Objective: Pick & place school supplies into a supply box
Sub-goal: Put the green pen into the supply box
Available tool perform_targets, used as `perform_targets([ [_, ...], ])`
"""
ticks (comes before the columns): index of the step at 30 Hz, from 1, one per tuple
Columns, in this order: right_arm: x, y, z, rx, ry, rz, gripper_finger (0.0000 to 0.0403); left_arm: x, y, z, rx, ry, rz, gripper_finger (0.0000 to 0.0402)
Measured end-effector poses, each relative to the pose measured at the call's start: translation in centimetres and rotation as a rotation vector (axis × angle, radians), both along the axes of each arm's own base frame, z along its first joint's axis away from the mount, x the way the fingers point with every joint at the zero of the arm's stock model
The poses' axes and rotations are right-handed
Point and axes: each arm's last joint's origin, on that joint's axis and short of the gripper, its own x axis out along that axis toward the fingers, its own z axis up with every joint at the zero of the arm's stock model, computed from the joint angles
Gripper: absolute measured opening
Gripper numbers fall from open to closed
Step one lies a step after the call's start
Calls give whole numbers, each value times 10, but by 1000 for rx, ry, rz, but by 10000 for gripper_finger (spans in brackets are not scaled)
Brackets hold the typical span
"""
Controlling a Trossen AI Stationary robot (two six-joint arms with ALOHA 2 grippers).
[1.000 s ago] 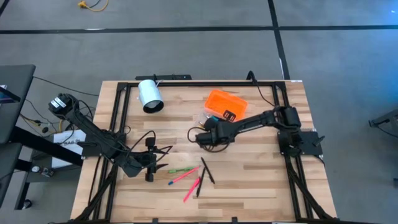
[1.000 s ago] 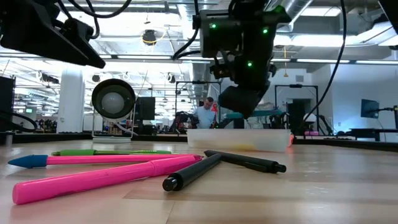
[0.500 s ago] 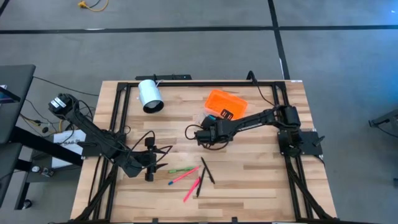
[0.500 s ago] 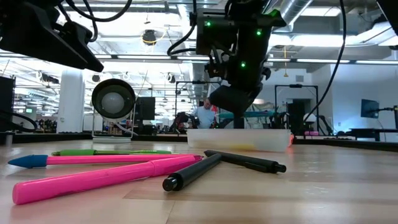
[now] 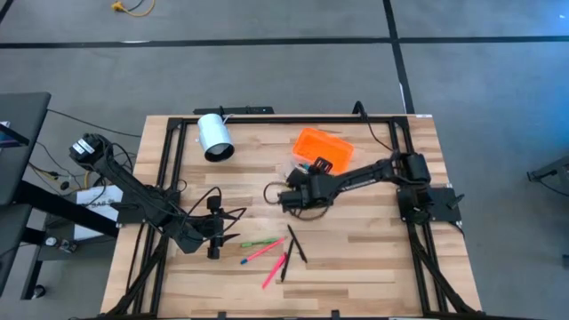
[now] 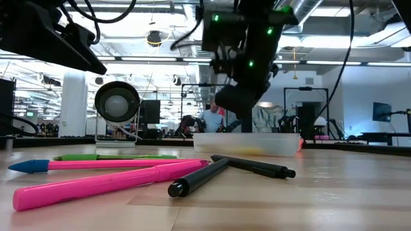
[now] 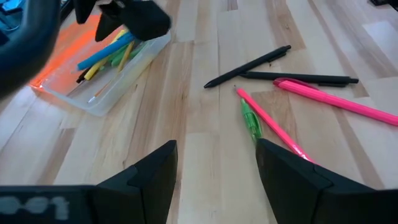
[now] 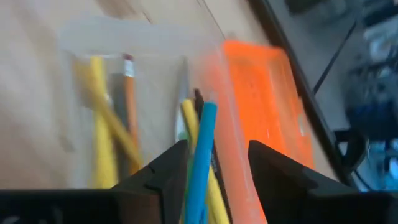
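The supply box's clear base (image 7: 127, 73) lies at the table's middle with its orange lid (image 5: 322, 147) open behind it. Inside are yellow pencils (image 8: 102, 134), an orange pencil and a blue pen (image 8: 204, 149) that leans over the wall. My right gripper (image 5: 286, 194) hovers open over the base, a finger on either side of the blue pen. Loose on the near table lie a green pen (image 7: 250, 119), two pink pens (image 7: 339, 102) and two black pens (image 7: 249, 65). My left gripper (image 7: 216, 149) stands open just left of them.
A white cylinder (image 5: 213, 136) lies on its side at the far left of the table. Black frame rails (image 5: 169, 160) run along the table's left, right and far edges. Bare wood lies between the box and the loose pens.
My right gripper has opened above the box and let the blue pen go. The pen, which showed under the fingers in the low view, has dropped into the clear base. The gripper has stayed over the box.
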Motion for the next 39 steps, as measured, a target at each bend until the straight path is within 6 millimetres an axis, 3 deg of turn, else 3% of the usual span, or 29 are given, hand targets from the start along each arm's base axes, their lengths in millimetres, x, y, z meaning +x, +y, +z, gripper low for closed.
perform_targets([
  [11,-16,72,33,-170,-136,200,149,1,-1,1,-28,-8,-3,208],
  [17,-33,93,57,-178,-204,250,130,2,-2,3,-64,-30,3,208],
  [22,-46,114,64,-163,-238,289,123,5,-6,1,-141,-20,-37,208],
  [32,-90,178,64,-275,-340,443,122,27,-24,-39,-90,39,-89,208],
  [39,-128,204,64,-256,-447,455,121,43,-23,-63,-75,43,-41,208],
])
